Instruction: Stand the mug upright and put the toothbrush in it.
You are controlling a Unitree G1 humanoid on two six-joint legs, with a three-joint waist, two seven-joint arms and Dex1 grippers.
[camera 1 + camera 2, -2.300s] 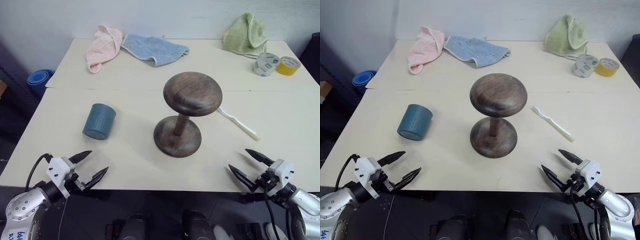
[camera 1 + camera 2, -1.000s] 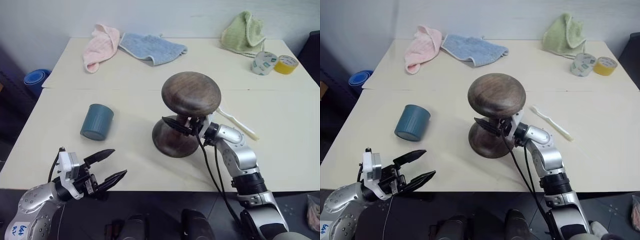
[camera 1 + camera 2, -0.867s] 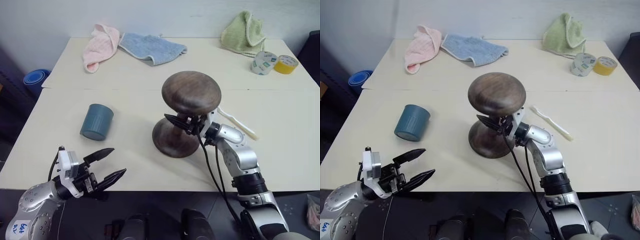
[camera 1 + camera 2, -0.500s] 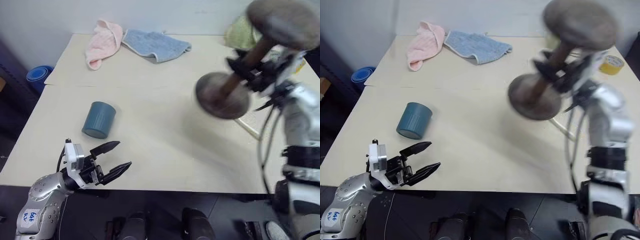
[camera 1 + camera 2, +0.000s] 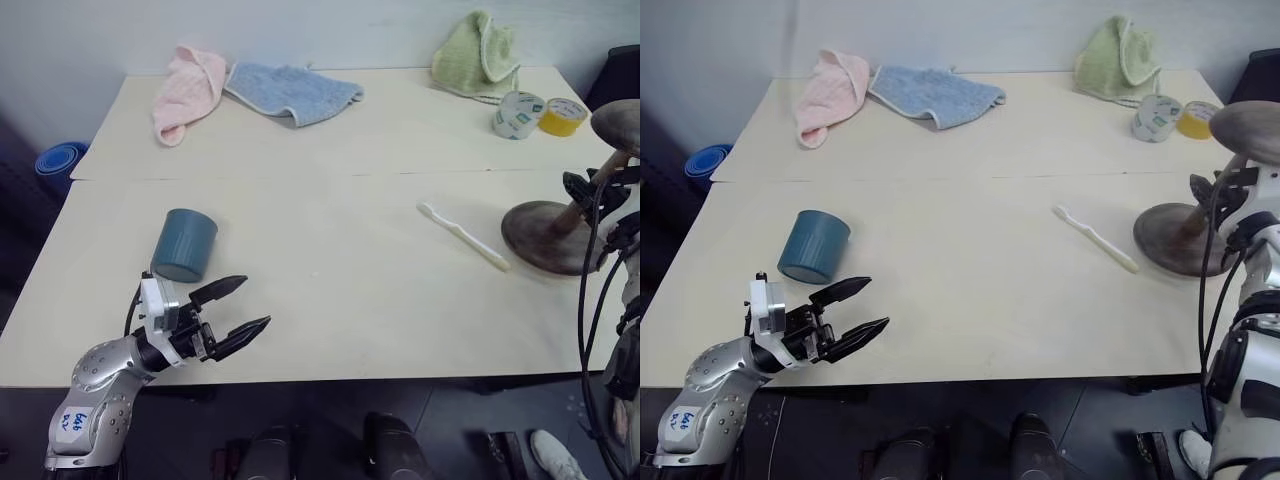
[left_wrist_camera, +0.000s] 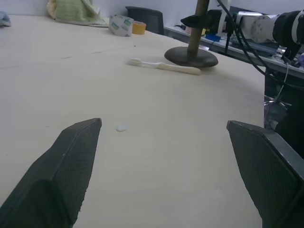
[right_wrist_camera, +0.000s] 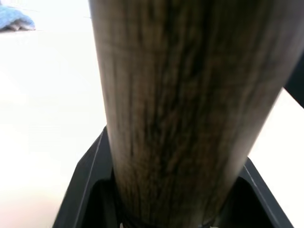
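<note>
The dark teal mug [image 5: 183, 245] lies on its side at the table's left, closed end towards me, its inside hidden. Just in front of it, over the table's near edge, my left gripper [image 5: 256, 301] is open and holds nothing. The cream toothbrush [image 5: 462, 235] lies flat right of the middle, and shows far ahead in the left wrist view [image 6: 164, 66]. At the right edge a dark wooden stand [image 5: 545, 238] rests on its base. My right gripper [image 5: 585, 195] is shut on its stem [image 7: 180, 95], with a finger [image 7: 90, 190] on either side.
Pink [image 5: 185, 90], blue [image 5: 290, 90] and green [image 5: 478, 55] towels lie along the table's far edge. A white tape roll [image 5: 515, 115] and a yellow tape roll [image 5: 562, 115] sit at the far right. A bright blue round object [image 5: 55, 160] sits off the left edge.
My right arm swung the wooden stand from the table's middle to the right edge, where it now rests beyond the toothbrush. My left gripper edged forward and stayed open.
</note>
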